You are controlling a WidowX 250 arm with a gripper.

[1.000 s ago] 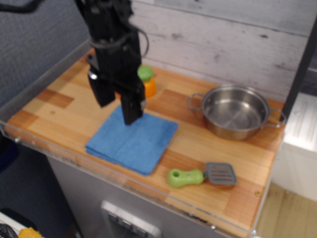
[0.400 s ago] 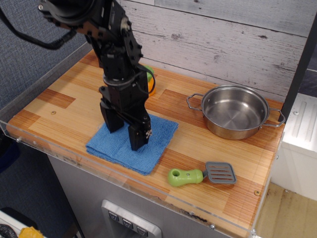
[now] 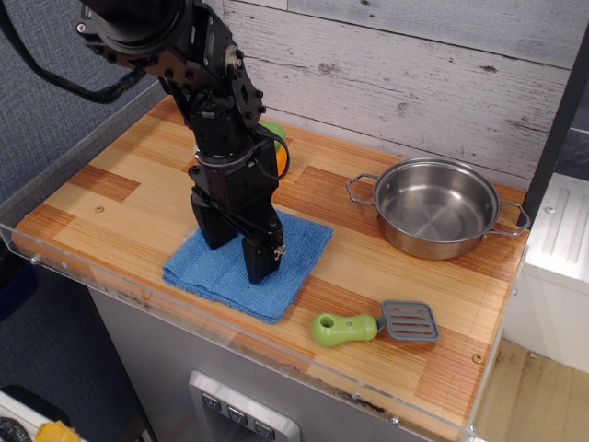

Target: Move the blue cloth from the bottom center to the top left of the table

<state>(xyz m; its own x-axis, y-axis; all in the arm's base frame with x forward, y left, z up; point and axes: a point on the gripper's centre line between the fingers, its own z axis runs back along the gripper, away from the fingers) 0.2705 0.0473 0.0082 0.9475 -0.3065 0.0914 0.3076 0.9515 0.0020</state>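
Gripper: black, two-fingered, pointing down, fingers parted with a clear gap between them and both tips pressed onto the blue cloth; nothing is pinched between them, and whether any fold of fabric is caught at the tips cannot be told. No brand, label or readable writing shows on it; a small pale mark on the nearer finger is too small to read. Arm: black, jointed, coming down from the upper left of the view, wrist bent so the fingers stand nearly upright, a black cable looping beside the wrist. Blue cloth: folded square, lying flat directly beneath the gripper, near the front edge of the table, slightly rumpled around the finger tips. Behind the gripper, partly hidden by the wrist: a small orange object with a green top, apart from the cloth. To the right of the gripper, well apart: a steel pot with two side handles, upright and open. In front and to the right of the gripper, near the front rim: a spatula with a green handle and grey slotted blade, lying flat, apart from the cloth. Table: striped wooden planks with a clear rim around the edges.
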